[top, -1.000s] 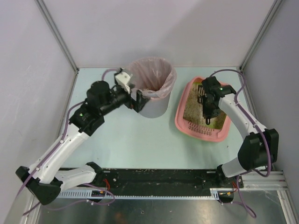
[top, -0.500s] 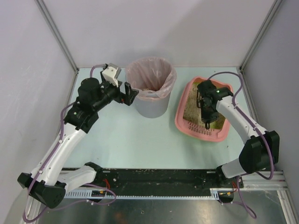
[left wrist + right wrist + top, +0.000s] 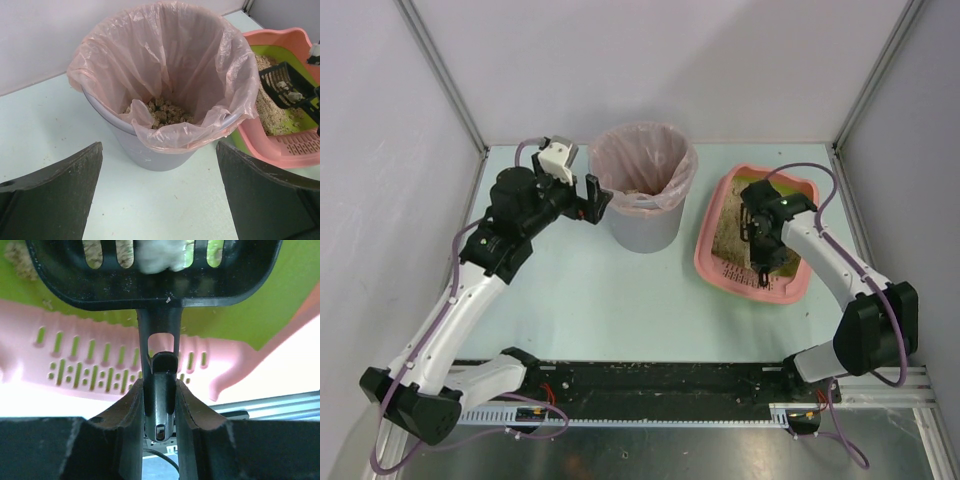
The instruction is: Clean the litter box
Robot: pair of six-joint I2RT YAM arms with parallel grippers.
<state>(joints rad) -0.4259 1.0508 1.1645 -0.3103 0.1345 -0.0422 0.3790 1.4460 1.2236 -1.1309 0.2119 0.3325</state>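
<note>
The pink litter box (image 3: 790,290) with its green inner rim lies at the right of the table, sandy granules inside. My right gripper (image 3: 757,245) hangs over it, shut on the handle of a black slotted scoop (image 3: 761,265). In the right wrist view the fingers (image 3: 131,405) pinch the scoop (image 3: 160,285), which carries a pale clump above the slotted pink ledge (image 3: 100,365). The left wrist view shows the same scoop (image 3: 272,80) over the litter box (image 3: 300,150). My left gripper (image 3: 590,198) stands open and empty, just left of the bin.
A grey round bin (image 3: 645,235) with a pinkish bag (image 3: 165,60) stands in the middle of the table, holding a heap of clumps (image 3: 160,111). Grey walls close in the back and both sides.
My left gripper has drawn back from the bin's wall to the left and stays open. The right gripper with the scoop has shifted slightly toward the near end of the litter box.
</note>
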